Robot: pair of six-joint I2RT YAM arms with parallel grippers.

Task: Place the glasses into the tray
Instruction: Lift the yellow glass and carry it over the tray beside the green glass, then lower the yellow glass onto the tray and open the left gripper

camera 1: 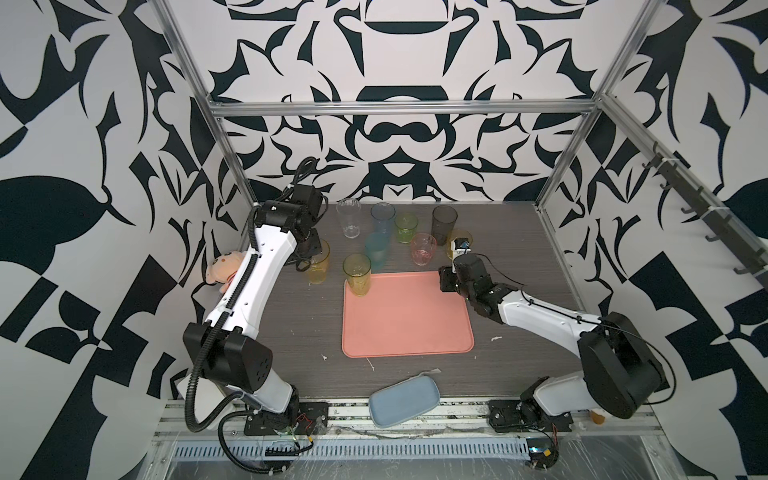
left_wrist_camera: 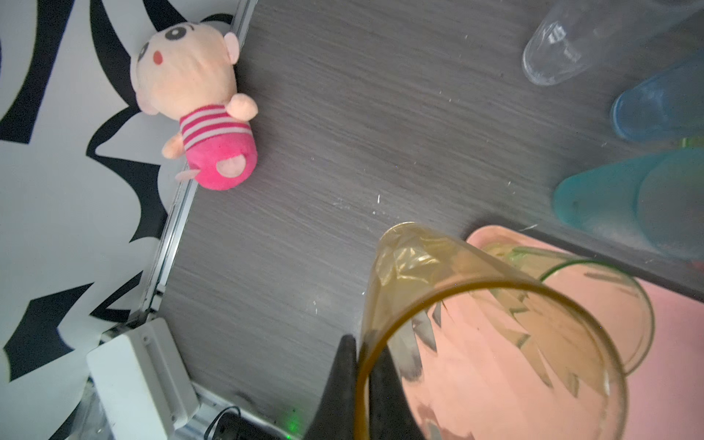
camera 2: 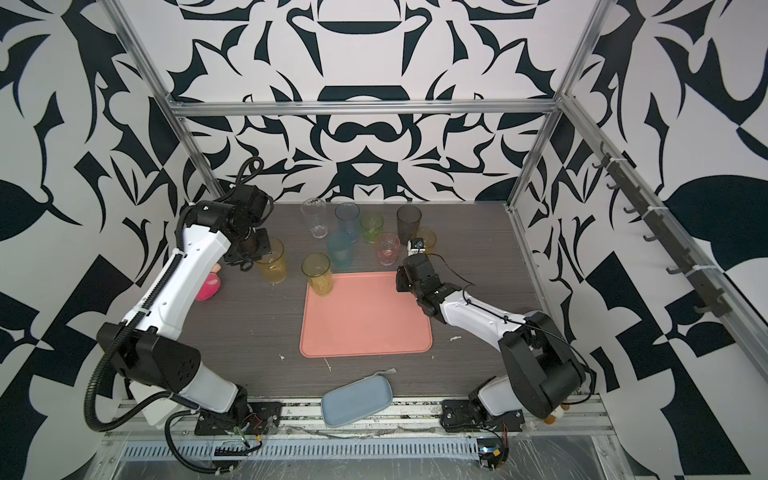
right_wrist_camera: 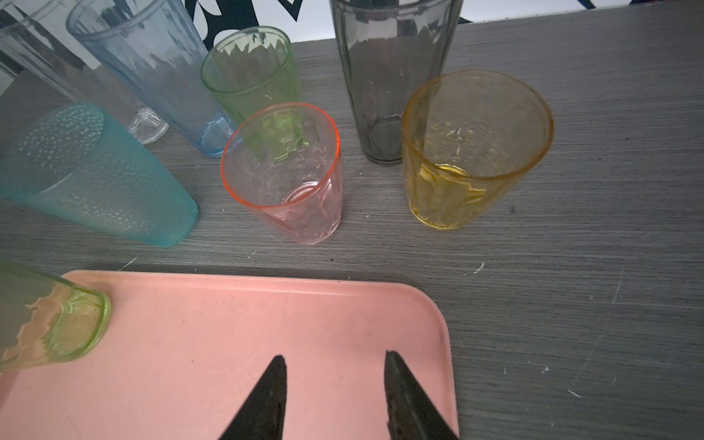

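In both top views the tray [camera 1: 407,328] lies mid-tabletop [camera 1: 299,340], with a yellow-green glass [camera 1: 357,275] standing on its far left corner. Just left of that corner the left jaws grip an amber glass [camera 1: 319,264]. The wrist covers its mouth, and I cannot tell whether its base touches the tabletop.

Beyond the tray's far edge stand a clear glass [camera 1: 349,218], a blue glass [camera 1: 382,217], a green glass [camera 1: 406,227], a smoke-grey glass [camera 1: 444,219], a teal glass [camera 1: 377,250] and a pink glass [camera 1: 424,248]. A yellow glass [camera 1: 457,241] is half hidden behind the right wrist. The right jaws are hidden under that wrist, over the tray's far right corner.

A plush toy [camera 1: 224,266] lies partly behind the left arm [camera 1: 249,286]. A blue-grey dish [camera 1: 403,400] overhangs the near edge.

In the left wrist view the left jaws are closed on the amber glass's wall, one inside the rim and one outside. The yellow-green glass shows partly through it and partly beside it. The teal, blue and clear glasses are cut off. A white box [left_wrist_camera: 141,377] sits by the wall rail.

In the right wrist view the right jaws stand partly apart, holding nothing, above the tray's corner. The pink glass and yellow glass are nearest beyond the rim, apart from each other. The green glass's base shows through the pink one.
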